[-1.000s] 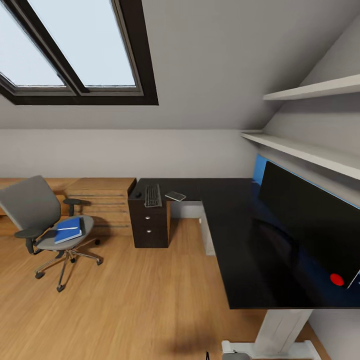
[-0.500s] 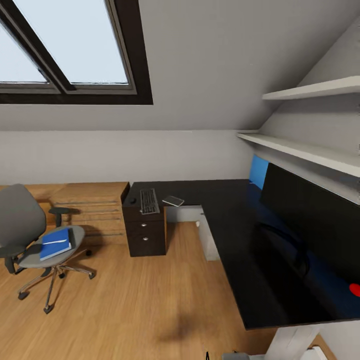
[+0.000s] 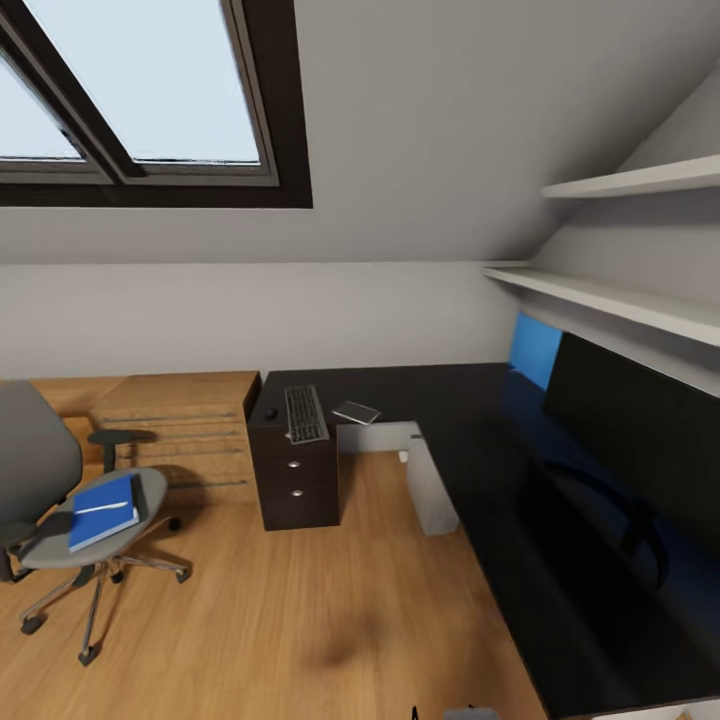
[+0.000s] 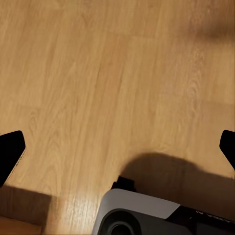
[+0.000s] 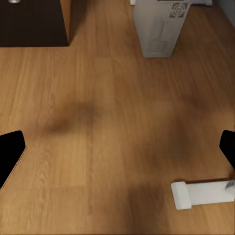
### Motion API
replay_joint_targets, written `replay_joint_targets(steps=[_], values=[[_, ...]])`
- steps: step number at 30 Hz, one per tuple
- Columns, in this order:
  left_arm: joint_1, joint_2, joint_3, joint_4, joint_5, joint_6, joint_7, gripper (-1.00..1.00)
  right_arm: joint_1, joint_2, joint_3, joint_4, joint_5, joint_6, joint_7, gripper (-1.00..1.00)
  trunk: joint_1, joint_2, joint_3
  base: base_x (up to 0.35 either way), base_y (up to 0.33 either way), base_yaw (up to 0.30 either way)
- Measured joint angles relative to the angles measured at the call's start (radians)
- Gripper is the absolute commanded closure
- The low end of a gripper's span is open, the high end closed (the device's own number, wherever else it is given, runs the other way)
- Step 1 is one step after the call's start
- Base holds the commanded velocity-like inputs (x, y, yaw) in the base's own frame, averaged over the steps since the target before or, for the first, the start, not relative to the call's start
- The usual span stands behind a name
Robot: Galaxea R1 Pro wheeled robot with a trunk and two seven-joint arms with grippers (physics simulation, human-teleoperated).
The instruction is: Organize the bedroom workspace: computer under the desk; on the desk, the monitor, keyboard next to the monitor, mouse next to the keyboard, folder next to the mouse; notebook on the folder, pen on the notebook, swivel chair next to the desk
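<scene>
the left gripper has two flat black fingertips, blunt and dark, with a thin pale edge along one. the right gripper has the same black fingertips. just below the left gripper's fingertips sits the robot's base: a rounded light grey shell over black trim.

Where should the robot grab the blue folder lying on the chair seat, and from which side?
Probably the folder's front edge, nearest the seat's front rim. It lies flat on the swivel chair with the backrest behind it and armrests at the sides, so the open front looks easiest. Coming in low with one finger slid under that edge should suit something so thin.
</scene>
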Motion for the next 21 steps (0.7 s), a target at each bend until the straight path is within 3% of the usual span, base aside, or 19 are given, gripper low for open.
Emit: replay_joint_targets(steps=[21], values=[[0.0,-0.002,-0.001,0.004,-0.001,-0.002,-0.001,-1.0,0.0,0.0,0.0,0.0,0.002,0.0,0.001,-1.0,0.0,0.0,0.0,0.295,0.201,0.0]])
